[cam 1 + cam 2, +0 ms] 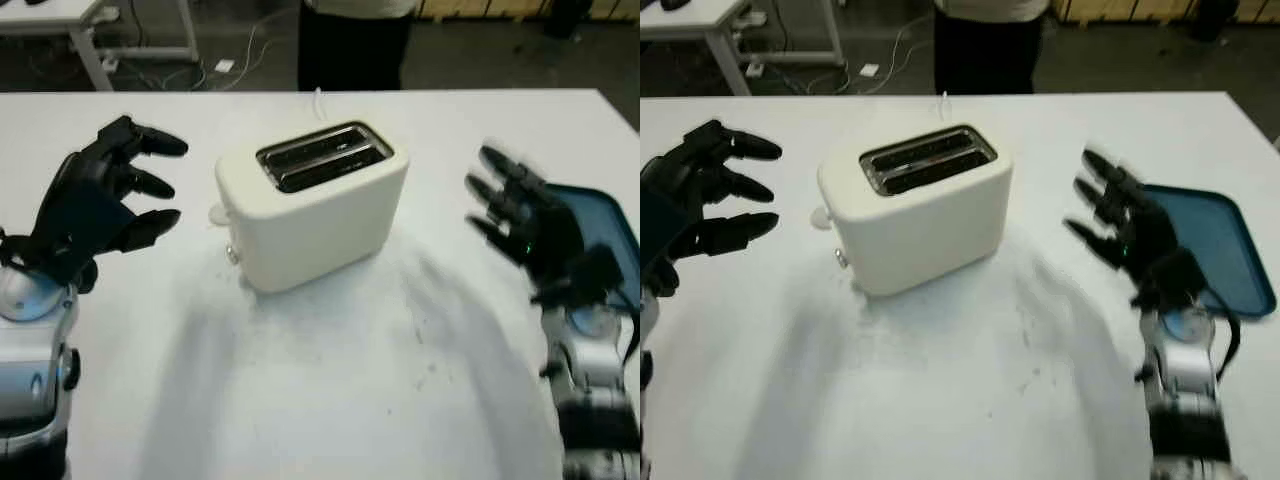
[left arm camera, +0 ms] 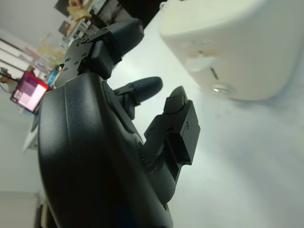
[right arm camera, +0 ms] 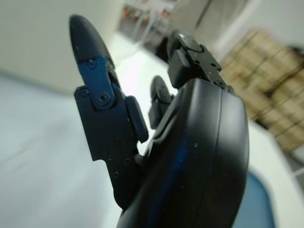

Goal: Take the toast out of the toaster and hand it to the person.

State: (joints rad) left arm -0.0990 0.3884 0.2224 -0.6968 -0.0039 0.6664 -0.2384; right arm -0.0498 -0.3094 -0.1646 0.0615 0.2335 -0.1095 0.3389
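- Both robot hands sit nearest, one on each side of the toaster [image 1: 312, 205]; the left hand [image 1: 95, 205] is open and holds nothing, up off the table [image 1: 330, 400] to the toaster's left.
- Right hand [image 1: 525, 225], also open and holding nothing, is raised to the toaster's right, in front of the tray's near-left part.
- Toaster: cream, smooth plastic, boxy with rounded corners, standing upright at the middle of the table, turned at an angle. Two dark slots run along its top; whether toast sits inside cannot be told.
- Small lever [image 2: 199, 61] and a round button [image 2: 222, 88] sit on its left end. No writing on it can be read.
- White table, matte, with faint dark scuffs on the near side.
- Tray [image 1: 1205, 245]: dark blue, flat, rounded corners, lying at the right edge.
- Person [image 1: 352, 42] in dark trousers stands beyond the far edge.
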